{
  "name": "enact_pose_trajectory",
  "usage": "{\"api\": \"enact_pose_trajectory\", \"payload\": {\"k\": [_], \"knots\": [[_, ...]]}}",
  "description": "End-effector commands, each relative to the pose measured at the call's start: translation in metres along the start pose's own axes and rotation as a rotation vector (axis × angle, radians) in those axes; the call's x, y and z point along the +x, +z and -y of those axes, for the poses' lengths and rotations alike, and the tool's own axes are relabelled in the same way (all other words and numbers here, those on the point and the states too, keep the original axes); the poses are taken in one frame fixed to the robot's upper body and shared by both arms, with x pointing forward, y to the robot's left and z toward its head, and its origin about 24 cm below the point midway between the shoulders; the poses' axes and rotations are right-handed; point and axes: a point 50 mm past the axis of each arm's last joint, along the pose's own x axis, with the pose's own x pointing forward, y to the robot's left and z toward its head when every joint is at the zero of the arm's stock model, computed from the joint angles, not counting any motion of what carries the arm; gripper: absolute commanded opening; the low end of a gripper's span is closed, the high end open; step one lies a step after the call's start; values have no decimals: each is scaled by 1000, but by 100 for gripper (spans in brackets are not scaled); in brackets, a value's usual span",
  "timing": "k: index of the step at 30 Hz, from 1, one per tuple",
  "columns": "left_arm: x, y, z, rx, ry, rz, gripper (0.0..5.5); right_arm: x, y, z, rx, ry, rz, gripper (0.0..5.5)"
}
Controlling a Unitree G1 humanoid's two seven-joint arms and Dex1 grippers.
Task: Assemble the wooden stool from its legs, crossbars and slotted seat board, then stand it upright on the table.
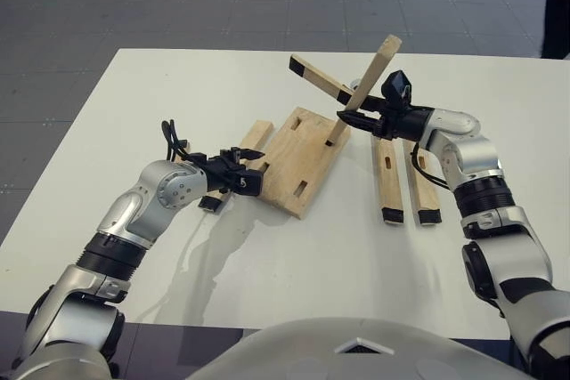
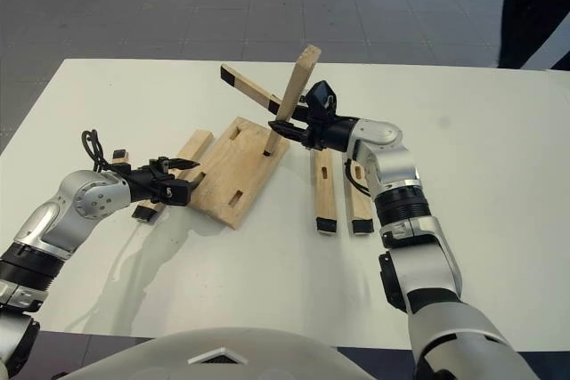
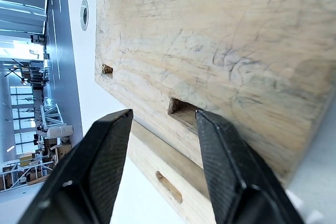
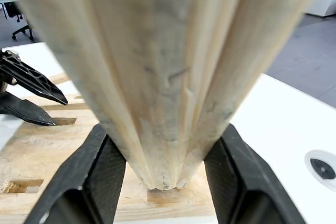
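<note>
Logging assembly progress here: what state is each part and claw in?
Seat board: lying slots up.
Held leg: leaning, lower end in a board slot.
Right claw: shut on held leg.
Left claw: open, at the board's edge.
Left leg: flat, beside the board.
Loose leg: flat on table.
Second loose leg: flat beside it.
Black-tipped piece: behind held leg; raised or lying, unclear.

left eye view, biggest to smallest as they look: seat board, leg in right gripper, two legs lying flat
1. seat board
2. held leg in the right gripper; raised nearer the camera, so unsure
3. left flat leg and right flat leg: alike
</note>
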Motion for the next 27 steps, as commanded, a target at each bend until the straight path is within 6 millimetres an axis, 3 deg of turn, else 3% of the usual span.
{"api": "enact_pose_trajectory", "payload": {"k": [1, 6, 10, 13, 15, 17, 19, 23, 27], "knots": [[6, 7, 9, -27, -41, 28, 223, -13, -47, -22, -53, -30, -194, 202], [6, 7, 11, -43, -43, 27, 223, -25, -78, -41, 12, -24, -276, 202], [5, 5, 12, -45, -48, 26, 223, -25, -84, -22, 133, -71, -311, 202], [6, 5, 12, -44, -50, 32, 223, -18, -71, -3, 153, -77, -334, 202], [5, 6, 13, -48, -55, 36, 223, -15, -42, 9, 135, -36, -279, 202], [5, 6, 16, -55, -65, 45, 223, -13, -21, 13, 128, 33, -251, 202], [5, 7, 18, -58, -75, 54, 223, -12, -13, 11, 147, 123, -279, 202], [2, -2, 6, -54, -47, 28, 223, -19, -34, -14, 218, 291, -395, 202], [5, -3, 2, -52, -41, 32, 223, -26, -70, -25, 293, 270, -505, 202]]}}
